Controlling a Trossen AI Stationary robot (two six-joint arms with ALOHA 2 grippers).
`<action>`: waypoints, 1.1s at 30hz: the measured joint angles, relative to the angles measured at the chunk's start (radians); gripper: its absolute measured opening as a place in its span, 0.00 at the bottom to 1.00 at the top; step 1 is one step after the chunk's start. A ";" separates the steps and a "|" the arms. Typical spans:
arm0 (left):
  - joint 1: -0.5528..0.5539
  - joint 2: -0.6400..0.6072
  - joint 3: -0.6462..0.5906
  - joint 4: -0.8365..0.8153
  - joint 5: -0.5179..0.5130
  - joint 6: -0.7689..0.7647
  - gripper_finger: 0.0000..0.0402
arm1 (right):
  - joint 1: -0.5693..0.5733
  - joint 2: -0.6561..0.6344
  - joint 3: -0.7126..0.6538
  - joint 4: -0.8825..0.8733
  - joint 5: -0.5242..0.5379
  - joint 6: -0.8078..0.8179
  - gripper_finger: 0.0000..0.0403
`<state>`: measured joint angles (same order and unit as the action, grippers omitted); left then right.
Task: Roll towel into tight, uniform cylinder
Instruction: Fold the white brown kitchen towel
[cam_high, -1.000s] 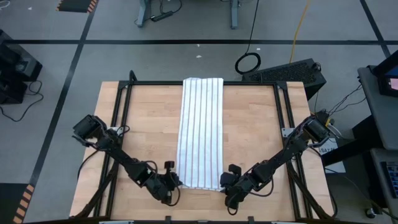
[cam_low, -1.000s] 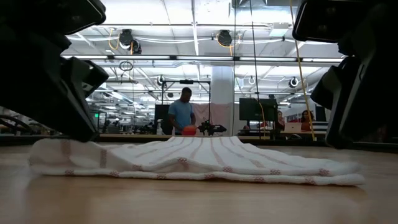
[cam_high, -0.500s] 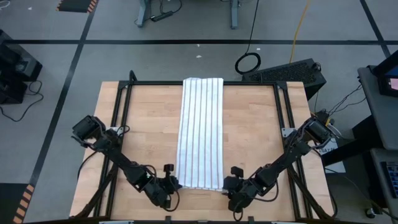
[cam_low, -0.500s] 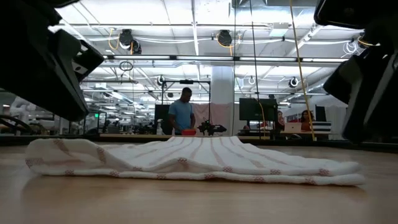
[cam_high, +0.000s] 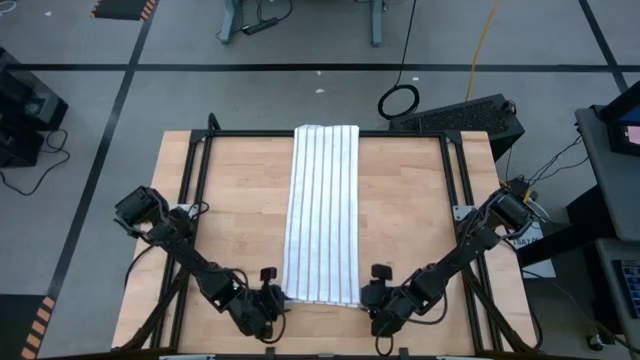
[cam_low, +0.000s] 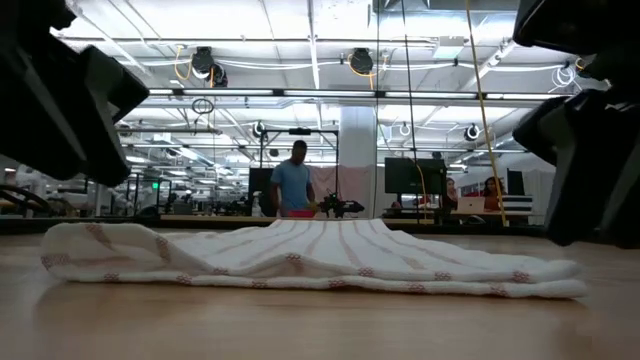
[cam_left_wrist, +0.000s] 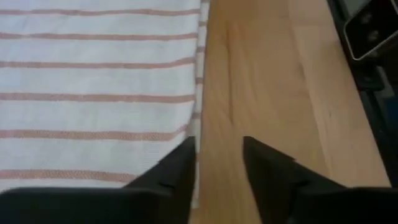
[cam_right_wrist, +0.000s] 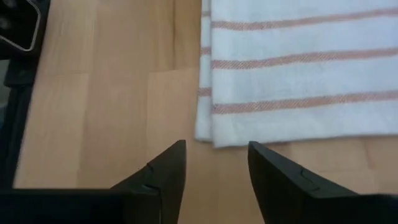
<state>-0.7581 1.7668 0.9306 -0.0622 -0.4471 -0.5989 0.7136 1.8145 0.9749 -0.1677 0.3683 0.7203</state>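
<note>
While both arms reach in low at the near edge of the wooden table (cam_high: 420, 220), the towel (cam_high: 322, 215) lies flat as a long, narrow strip between them. Its long axis runs straight away from the robot, from the near edge toward the far edge of the table. Its short near end sits just ahead of both sets of jaws.

Seen from its wrist camera, the left gripper (cam_left_wrist: 217, 158) has its two dark fingers slightly spread with bare wood showing in the gap. The towel's near left corner lies beside and ahead of the inner finger, possibly brushing it, though contact is hard to judge. Nothing is pinched.

Likewise, the right gripper (cam_right_wrist: 216, 163) has its fingers parted over bare wood. The towel's near right corner sits right at the fingertips, possibly touching them. Nothing is pinched here either.

From overhead, the two grippers flank the towel's near end about evenly, so neither arm looks meaningfully nearer. From table height, the near end looks slightly bunched and puffed rather than rolled.

Rolling has probably not begun. Because the strip's length points away from the jaws, a roll would likely start at this near edge and travel forward, with each gripper taking its own corner.
</note>
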 joint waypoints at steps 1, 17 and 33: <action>0.000 0.000 0.000 0.000 -0.004 -0.001 0.40 | -0.001 0.000 0.000 0.001 0.006 -0.017 0.39; 0.033 0.048 0.000 0.000 -0.013 0.058 0.50 | -0.019 0.081 0.002 0.122 -0.024 -0.055 0.20; 0.068 0.048 0.000 -0.086 0.103 0.134 0.06 | -0.019 0.082 0.020 0.139 -0.038 -0.071 0.02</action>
<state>-0.6905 1.8145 0.9310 -0.1482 -0.3438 -0.4647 0.6945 1.8965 0.9944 -0.0292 0.3305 0.6494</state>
